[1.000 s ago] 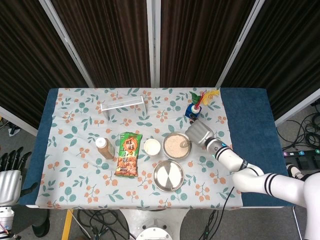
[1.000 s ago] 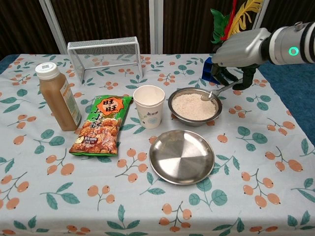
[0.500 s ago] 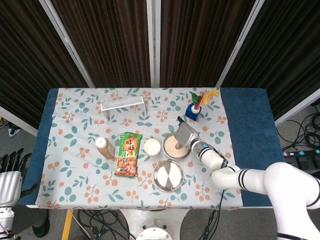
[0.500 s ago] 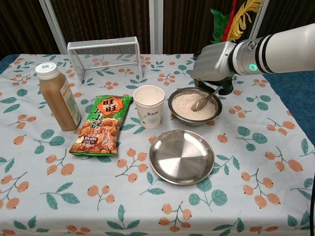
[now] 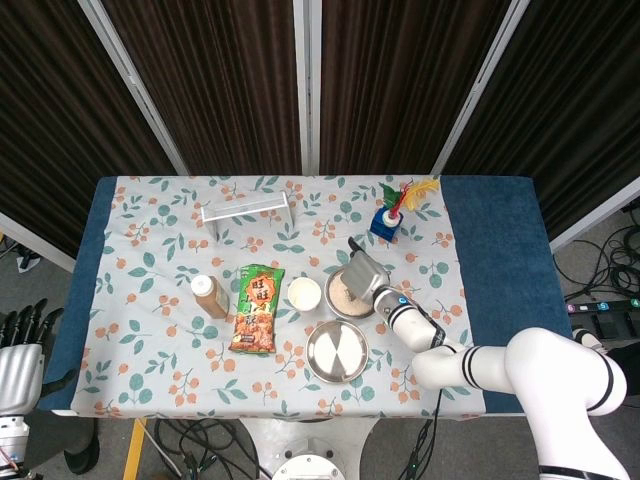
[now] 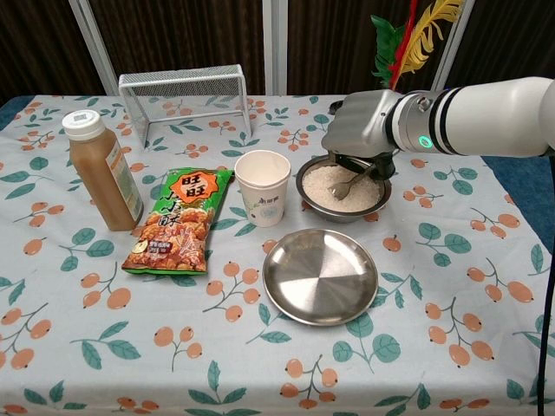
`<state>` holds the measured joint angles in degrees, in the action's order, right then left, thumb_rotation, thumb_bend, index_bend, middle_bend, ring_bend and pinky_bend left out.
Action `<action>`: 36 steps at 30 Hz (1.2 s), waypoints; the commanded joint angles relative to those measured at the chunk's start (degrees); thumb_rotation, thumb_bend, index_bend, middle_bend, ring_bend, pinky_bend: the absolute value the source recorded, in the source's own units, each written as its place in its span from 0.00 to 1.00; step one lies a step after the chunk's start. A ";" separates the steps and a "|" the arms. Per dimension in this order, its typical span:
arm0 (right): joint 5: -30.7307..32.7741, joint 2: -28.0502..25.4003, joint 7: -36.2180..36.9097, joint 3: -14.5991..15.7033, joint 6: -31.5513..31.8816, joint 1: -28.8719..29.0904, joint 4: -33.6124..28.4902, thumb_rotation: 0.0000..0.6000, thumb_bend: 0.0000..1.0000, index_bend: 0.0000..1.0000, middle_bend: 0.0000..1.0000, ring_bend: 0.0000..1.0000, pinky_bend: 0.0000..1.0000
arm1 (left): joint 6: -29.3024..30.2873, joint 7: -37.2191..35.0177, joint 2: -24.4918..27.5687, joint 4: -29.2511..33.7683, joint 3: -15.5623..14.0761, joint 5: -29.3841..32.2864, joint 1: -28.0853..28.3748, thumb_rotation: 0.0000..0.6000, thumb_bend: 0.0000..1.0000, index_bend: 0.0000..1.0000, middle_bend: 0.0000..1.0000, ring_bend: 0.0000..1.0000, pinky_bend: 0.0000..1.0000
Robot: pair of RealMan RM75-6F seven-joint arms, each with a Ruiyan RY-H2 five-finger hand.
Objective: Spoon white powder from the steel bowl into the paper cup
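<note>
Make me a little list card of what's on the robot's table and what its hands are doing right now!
right hand: holds the spoon, its tip dipped in the powder
steel bowl: holds white powder
paper cup: upright, left of the bowl
steel plate: in front of the bowl
snack bag: lying flat
bottle: upright, brown liquid
wire rack: at the back
left hand: off the table's side, holding nothing

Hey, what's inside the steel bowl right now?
White powder fills the steel bowl, and a spoon held by the right hand digs in. The bowl's bottom is covered.
</note>
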<state>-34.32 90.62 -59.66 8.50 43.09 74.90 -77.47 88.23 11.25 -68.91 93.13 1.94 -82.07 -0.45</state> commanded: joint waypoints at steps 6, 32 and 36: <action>-7.45 -0.09 11.66 -2.30 3.67 -7.20 1.25 1.00 0.32 0.61 0.60 0.26 0.00 | 0.27 0.46 0.08 0.18 -0.04 -0.60 0.07 1.00 0.05 0.21 0.14 0.07 0.07; -19.01 -10.11 26.67 -8.30 4.79 -15.67 -5.89 1.00 0.32 0.62 0.60 0.26 0.00 | 1.10 2.71 0.84 2.25 0.20 -1.36 0.13 1.00 0.05 0.21 0.14 0.07 0.07; -19.72 -11.19 26.20 -9.96 3.67 -14.42 -8.02 1.00 0.32 0.62 0.60 0.26 0.00 | 1.12 2.90 1.00 2.55 0.35 -1.16 0.15 1.00 0.05 0.21 0.14 0.07 0.07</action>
<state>-53.79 79.77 -33.27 -1.02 47.14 60.06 -85.03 89.35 14.14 -67.92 95.67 2.28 -83.23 -0.29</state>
